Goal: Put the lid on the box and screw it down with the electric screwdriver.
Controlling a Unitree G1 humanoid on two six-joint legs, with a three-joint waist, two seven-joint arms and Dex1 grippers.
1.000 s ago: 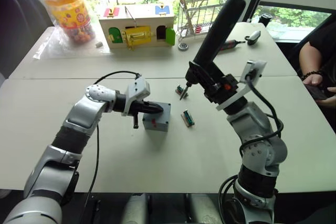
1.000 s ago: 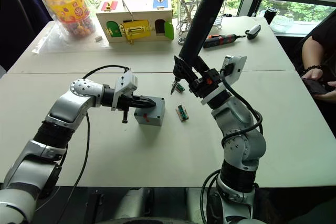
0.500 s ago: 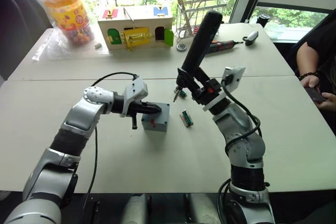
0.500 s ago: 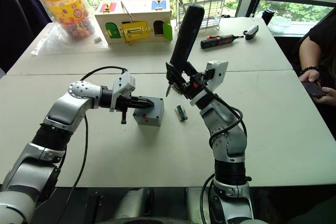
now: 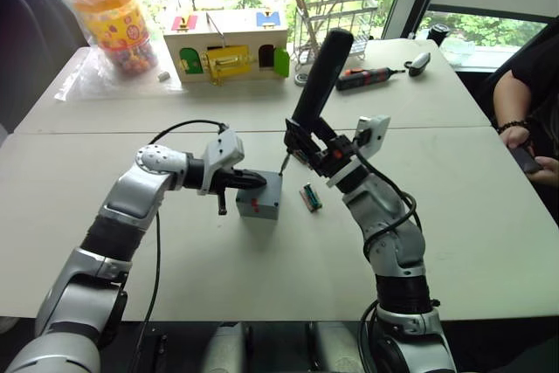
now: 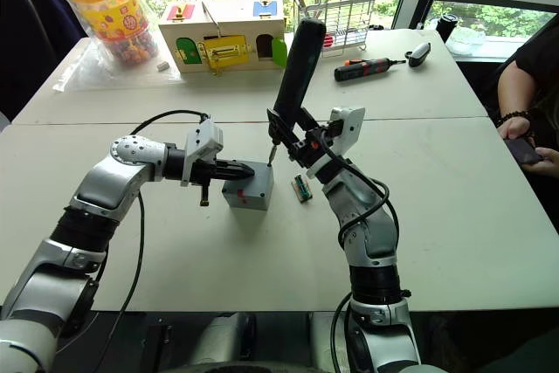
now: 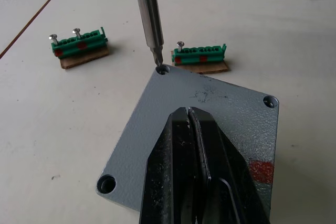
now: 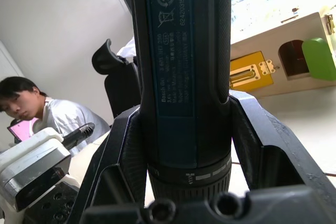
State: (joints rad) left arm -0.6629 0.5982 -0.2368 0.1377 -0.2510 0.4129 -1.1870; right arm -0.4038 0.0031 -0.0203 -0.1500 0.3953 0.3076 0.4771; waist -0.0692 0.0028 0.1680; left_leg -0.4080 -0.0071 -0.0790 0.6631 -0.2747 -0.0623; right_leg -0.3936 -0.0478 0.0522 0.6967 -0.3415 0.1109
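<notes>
**benchrat:** Right arm swung in toward the middle since a second ago, so the electric screwdriver (image 5: 319, 72) now has its bit tip at a corner hole of the lid (image 7: 210, 108). Long axis runs steep, handle leaning up and away toward the wire rack, bit pointing down at the box (image 5: 259, 195).

**g1_fan:** Grips?

**benchrat:** Right gripper (image 8: 184, 145) is clamped round the driver's barrel. Left gripper (image 7: 194, 150) lies pinched together flat on the lid. Box sits mid-table, far from every edge, two green terminal blocks (image 7: 200, 56) just beside it, otherwise bare tabletop (image 5: 262, 277) all around
</notes>
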